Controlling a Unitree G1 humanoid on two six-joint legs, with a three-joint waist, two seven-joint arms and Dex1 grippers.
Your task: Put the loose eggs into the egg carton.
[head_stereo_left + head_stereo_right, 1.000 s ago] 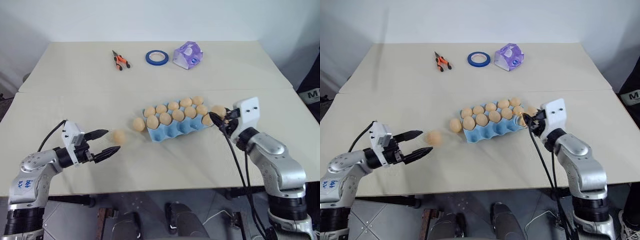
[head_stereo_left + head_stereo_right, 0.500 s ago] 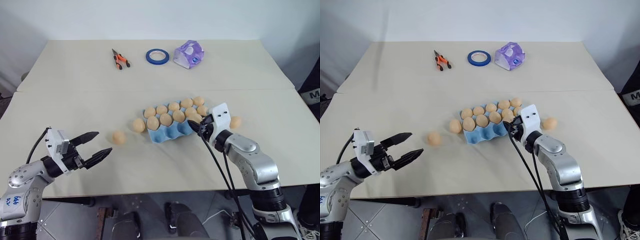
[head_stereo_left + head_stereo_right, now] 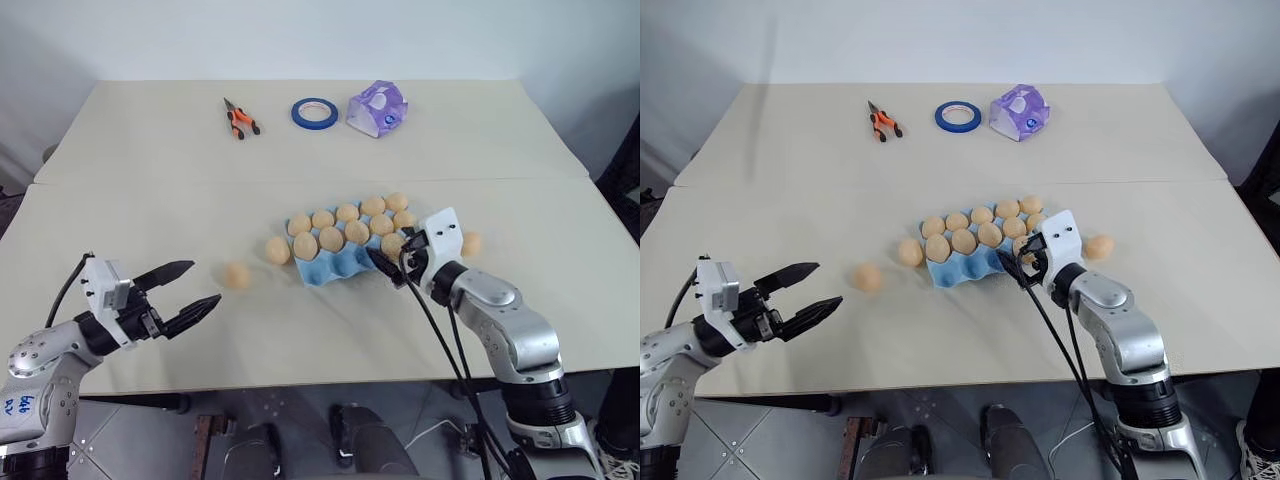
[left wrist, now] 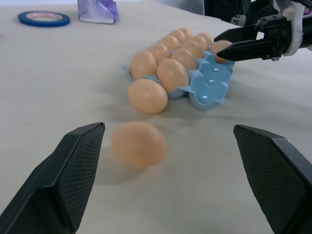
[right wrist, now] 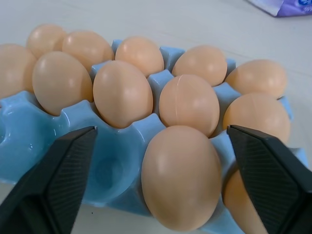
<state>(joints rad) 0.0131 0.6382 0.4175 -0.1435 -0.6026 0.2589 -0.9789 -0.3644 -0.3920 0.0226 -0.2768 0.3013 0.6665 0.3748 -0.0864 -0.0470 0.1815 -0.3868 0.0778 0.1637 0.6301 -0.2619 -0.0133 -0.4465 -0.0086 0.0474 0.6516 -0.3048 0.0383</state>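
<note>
I could read no text, label, brand or number on anything before me; some small blue marks on my left arm were too small to make out.

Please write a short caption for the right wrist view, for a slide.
Open right gripper around an egg seated in a front-row cup of the light blue egg carton.

The egg carton (image 3: 338,262) was light blue. The loose eggs (image 3: 236,275) were pale orange-tan. The counter (image 3: 150,200) was beige. The tape roll (image 3: 314,112) was blue, the wrapper (image 3: 377,108) purple-and-white, the pliers (image 3: 240,120) orange-handled.
</note>
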